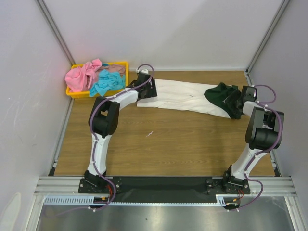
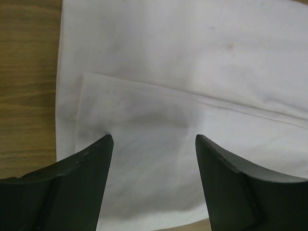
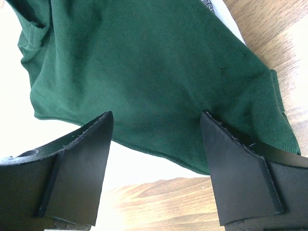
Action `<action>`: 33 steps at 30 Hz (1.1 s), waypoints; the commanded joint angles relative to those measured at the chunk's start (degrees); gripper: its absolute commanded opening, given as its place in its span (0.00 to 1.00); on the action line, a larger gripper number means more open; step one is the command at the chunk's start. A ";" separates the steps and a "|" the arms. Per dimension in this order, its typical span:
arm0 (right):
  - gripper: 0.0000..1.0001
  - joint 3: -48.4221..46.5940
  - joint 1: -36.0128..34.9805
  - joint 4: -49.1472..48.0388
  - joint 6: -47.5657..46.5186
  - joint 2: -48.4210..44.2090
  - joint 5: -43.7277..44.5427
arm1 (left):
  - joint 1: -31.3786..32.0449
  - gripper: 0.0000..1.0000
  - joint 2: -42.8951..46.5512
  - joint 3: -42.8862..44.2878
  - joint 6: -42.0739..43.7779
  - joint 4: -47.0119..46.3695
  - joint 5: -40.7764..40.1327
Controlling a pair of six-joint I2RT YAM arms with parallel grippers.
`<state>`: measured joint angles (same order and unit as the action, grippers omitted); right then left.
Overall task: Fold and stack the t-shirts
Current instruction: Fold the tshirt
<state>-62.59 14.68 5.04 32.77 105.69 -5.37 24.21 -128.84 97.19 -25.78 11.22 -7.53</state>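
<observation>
While the white shirt [image 1: 183,98] lies as a long narrow strip on the table [image 1: 159,144], starting just right of the tray [image 1: 77,95] and running away from it, it's only part-folded: sides look turned in, no crosswise fold yet. Left gripper [image 2: 154,139]: jaws apart over the white end nearest the tray, holding nothing. Right gripper [image 3: 156,115]: jaws apart over the green sleeve [image 3: 154,62] at the end farthest from the tray, nothing pinched. Pink shirt, turquoise shirt and dusty-mauve shirt sit crumpled in the tray, unfolded. No stack started. Early days: one shirt midway, at least three to go.
</observation>
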 commanded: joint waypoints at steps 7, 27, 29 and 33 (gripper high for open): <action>0.78 6.33 1.76 6.91 -2.80 -3.82 4.40 | 0.23 0.73 6.75 -14.65 -5.77 1.26 2.43; 0.78 19.42 3.69 11.12 -2.89 -19.10 8.61 | 9.81 0.69 19.93 -40.57 -2.78 11.02 -8.03; 0.78 20.22 3.78 11.83 -3.07 -21.04 10.19 | 10.33 0.68 21.08 -43.91 -3.22 10.66 -8.11; 0.78 21.89 4.57 12.37 -3.68 -24.03 10.47 | 11.48 0.68 24.50 -47.52 -2.79 10.57 -7.77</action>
<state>-42.00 18.06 13.78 30.83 83.79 1.06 35.16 -102.13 55.94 -27.42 7.97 -17.45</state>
